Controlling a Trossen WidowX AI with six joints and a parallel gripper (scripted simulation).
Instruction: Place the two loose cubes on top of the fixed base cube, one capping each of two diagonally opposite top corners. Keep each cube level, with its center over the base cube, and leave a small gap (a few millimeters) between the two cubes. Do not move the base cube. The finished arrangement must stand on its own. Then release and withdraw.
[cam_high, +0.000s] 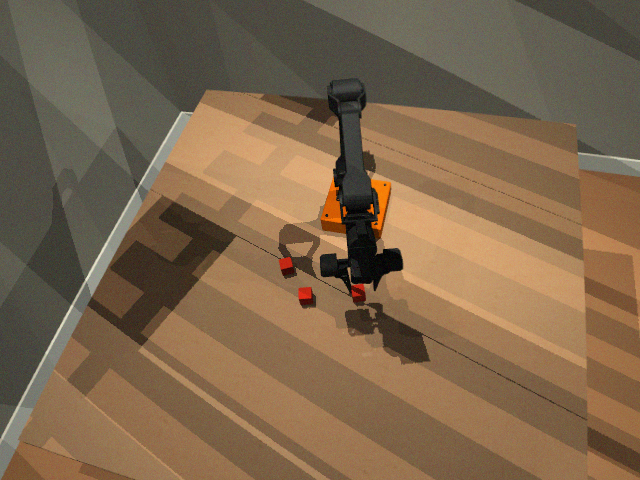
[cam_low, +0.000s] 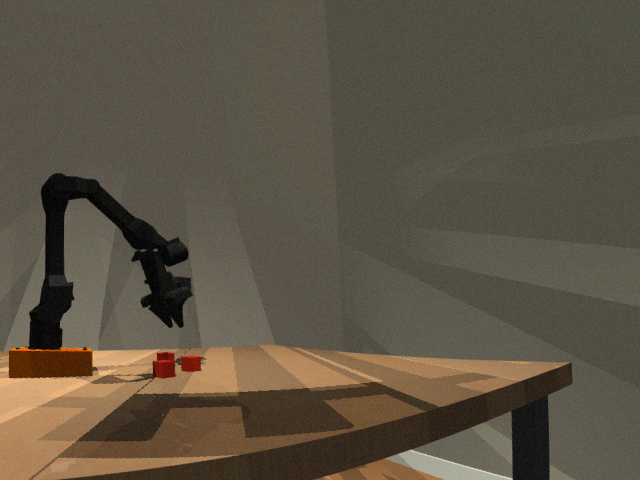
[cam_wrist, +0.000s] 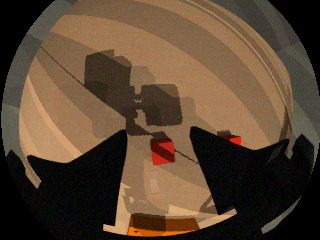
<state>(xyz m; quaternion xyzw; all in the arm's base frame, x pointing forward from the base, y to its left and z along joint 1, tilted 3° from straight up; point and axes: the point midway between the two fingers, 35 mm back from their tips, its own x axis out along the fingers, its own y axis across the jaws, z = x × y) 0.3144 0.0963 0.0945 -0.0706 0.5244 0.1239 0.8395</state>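
Note:
Three red cubes of like size sit apart on the table; which one is the fixed base cube I cannot tell. The right cube (cam_high: 358, 293) (cam_low: 165, 355) (cam_wrist: 162, 152) lies below the fingers. The middle cube (cam_high: 305, 295) (cam_low: 191, 363) (cam_wrist: 232, 140) is partly hidden by a finger in the wrist view. The left cube (cam_high: 285, 266) (cam_low: 164, 368) is not visible in the wrist view. My gripper (cam_high: 362, 290) (cam_low: 176, 326) (cam_wrist: 158, 133) is open and empty, pointing down well above the table. No cube rests on another.
The orange base block (cam_high: 383, 198) (cam_low: 50, 363) (cam_wrist: 162, 226) of the arm stands behind the cubes on the wooden table (cam_high: 310, 392) (cam_low: 320, 369). Dark shadows of the arm fall across the table. The table's edge shows at the right in the exterior view.

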